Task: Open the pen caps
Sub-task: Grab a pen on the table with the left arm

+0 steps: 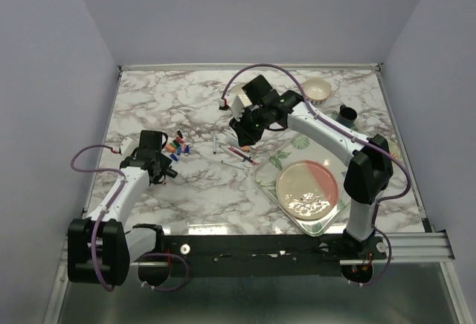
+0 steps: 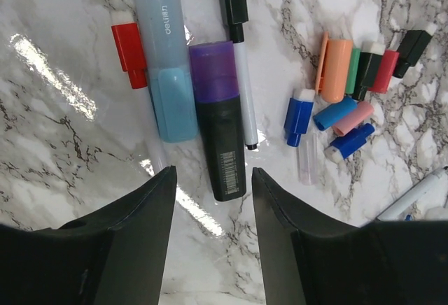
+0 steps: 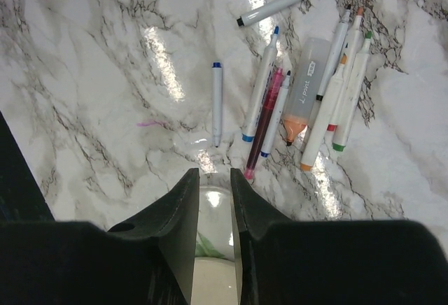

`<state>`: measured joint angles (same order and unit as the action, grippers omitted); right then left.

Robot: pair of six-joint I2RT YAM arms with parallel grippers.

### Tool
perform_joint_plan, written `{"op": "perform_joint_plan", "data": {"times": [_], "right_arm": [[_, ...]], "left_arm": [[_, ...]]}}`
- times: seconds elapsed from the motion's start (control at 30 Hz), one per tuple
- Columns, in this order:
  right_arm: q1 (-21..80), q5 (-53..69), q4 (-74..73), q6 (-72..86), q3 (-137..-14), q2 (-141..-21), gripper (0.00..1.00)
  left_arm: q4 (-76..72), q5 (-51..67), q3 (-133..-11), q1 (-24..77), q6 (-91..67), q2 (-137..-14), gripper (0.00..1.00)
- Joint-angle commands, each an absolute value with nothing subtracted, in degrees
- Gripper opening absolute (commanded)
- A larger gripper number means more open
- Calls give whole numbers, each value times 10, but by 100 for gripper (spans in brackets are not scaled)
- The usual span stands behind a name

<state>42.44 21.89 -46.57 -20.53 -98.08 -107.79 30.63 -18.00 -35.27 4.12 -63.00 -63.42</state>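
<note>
Hovering over the glossy marbled counter [image 2: 56,151], our left gripper [image 2: 213,207] gapes half open; stubby plastic pen caps [image 2: 353,117] lie loose nearby. Our right gripper [image 3: 215,179] pinches narrowly, whether on something we cannot tell

Left gripper [image 2: 213,179]: held half open over the marble.
Purple highlighter [image 2: 218,119]: laid between blue highlighter [image 2: 166,67] and black-capped pen [image 2: 241,74].
Red cap [image 2: 129,54]: seen fitted on its pen, far left.
Loose caps [image 2: 357,88]: clustered at right.
</note>
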Motion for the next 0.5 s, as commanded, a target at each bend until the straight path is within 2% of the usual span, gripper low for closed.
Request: {"op": "perform_joint_plan", "data": {"times": [0.0, 0.47], "right_arm": [[429, 230, -471, -209, -976, -1064, 31], [429, 241, -473, -209, -975, -1071, 31]], "left_arm": [[328, -184, -371, 39, -621, -662, 56], [320, -171, -386, 42, -619, -720, 58]]}}
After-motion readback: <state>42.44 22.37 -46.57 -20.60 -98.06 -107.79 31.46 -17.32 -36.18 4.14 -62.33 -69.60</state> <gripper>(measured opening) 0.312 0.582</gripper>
